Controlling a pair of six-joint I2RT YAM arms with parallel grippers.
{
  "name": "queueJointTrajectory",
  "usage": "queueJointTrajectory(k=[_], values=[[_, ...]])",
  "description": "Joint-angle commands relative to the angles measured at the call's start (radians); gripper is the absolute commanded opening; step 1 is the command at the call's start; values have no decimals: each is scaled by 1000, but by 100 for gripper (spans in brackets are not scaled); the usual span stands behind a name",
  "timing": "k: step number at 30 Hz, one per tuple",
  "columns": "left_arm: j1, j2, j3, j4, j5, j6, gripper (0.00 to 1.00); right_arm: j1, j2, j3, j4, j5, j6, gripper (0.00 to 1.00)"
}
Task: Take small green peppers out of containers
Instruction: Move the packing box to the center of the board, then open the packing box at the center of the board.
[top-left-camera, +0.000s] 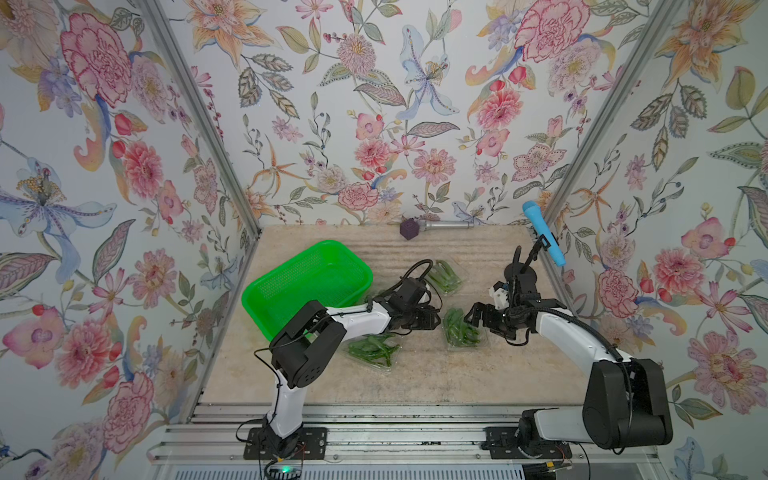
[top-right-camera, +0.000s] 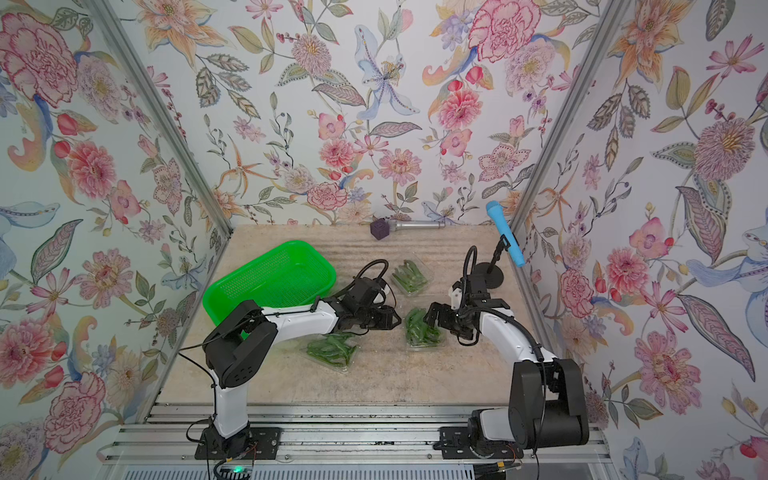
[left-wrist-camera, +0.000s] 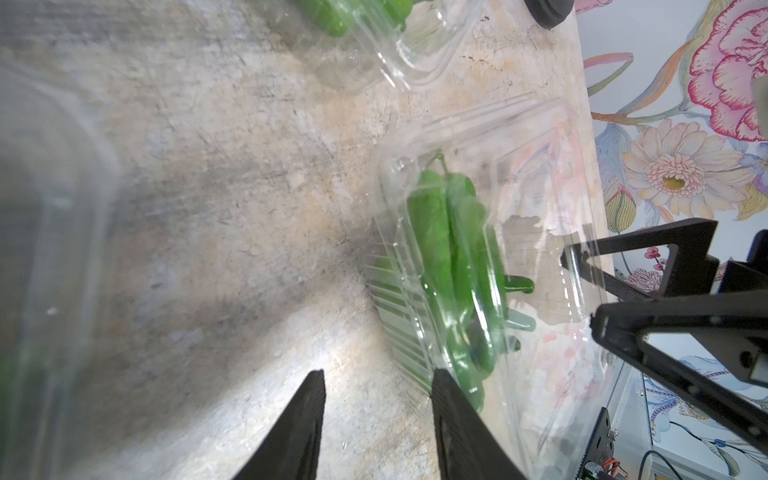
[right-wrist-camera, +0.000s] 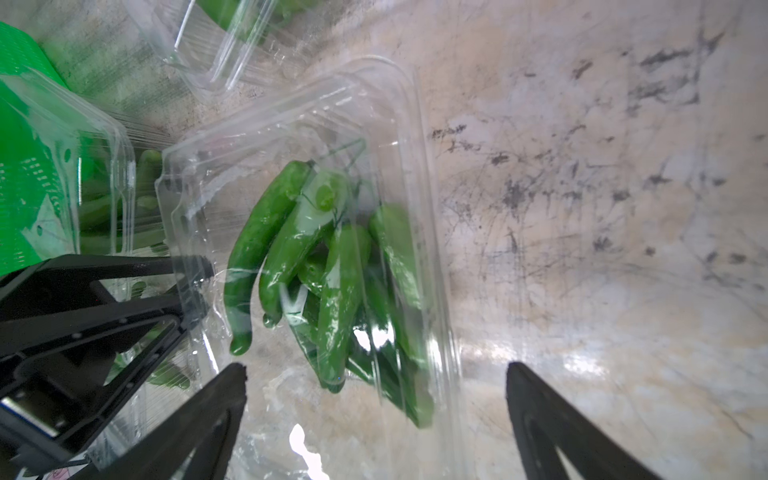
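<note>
Small green peppers (right-wrist-camera: 340, 291) lie heaped in a clear container (right-wrist-camera: 415, 124) just right of centre in the lower half of both top views, between the two claws. The right gripper (right-wrist-camera: 374, 370) is spread wide and holds nothing, with the box's near end in front of its gap. The left gripper (left-wrist-camera: 378, 376) stands part-way apart, bare table (left-wrist-camera: 208, 208) showing between its fingers; one finger (left-wrist-camera: 453, 415) meets the box's ribbed rim. A green basket (top-left-camera: 307, 282) sits left of centre.
</note>
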Motion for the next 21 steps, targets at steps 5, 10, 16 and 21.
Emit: queueJointTrajectory(k=[5, 10, 16, 21], values=[[-9, 28, 33, 35, 20, -25, 45, 1, 31, 25, 33, -35, 15, 98], [-8, 15, 27, 46, 23, -29, 45, 1, 43, 30, 41, -39, 14, 98], [-8, 29, 37, 30, 22, -24, 44, 2, 53, 34, 47, -39, 13, 98], [-8, 30, 39, 24, 18, -18, 44, 2, 56, 36, 47, -41, 12, 98]])
